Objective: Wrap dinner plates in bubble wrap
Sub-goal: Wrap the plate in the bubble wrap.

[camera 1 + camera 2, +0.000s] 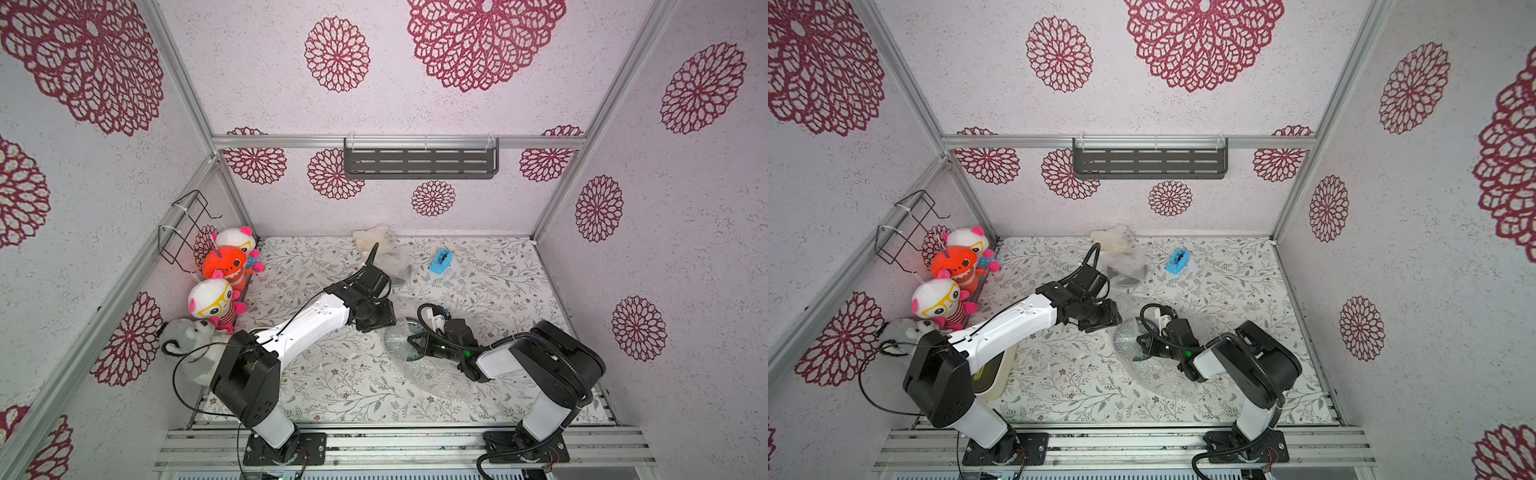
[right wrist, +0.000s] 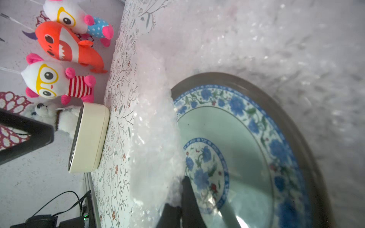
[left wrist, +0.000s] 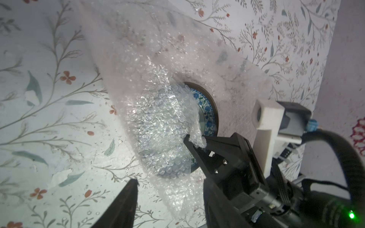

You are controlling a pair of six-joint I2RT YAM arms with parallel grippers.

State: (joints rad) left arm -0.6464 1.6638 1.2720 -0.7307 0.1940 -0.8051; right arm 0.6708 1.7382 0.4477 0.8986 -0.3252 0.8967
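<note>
No legible text, labels, brands, numbers or signs in any view, only floral patterns on walls [image 1: 478, 208], table cover [image 1: 332, 382], plate [image 2: 237, 138]

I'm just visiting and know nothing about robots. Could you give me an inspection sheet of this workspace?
Surface: floral cloth covers the table.
Job's things: blue plate partly under wrap; wrapped bundles at the back.
Clutter: tape dispenser, cream container, plush toys.
Hands: right hand shut on the wrap's edge; left hand by the wrap, opening unclear.
Cables: black loops on both arms.
Surroundings: flowered walls, grey shelf, wire rack.
</note>
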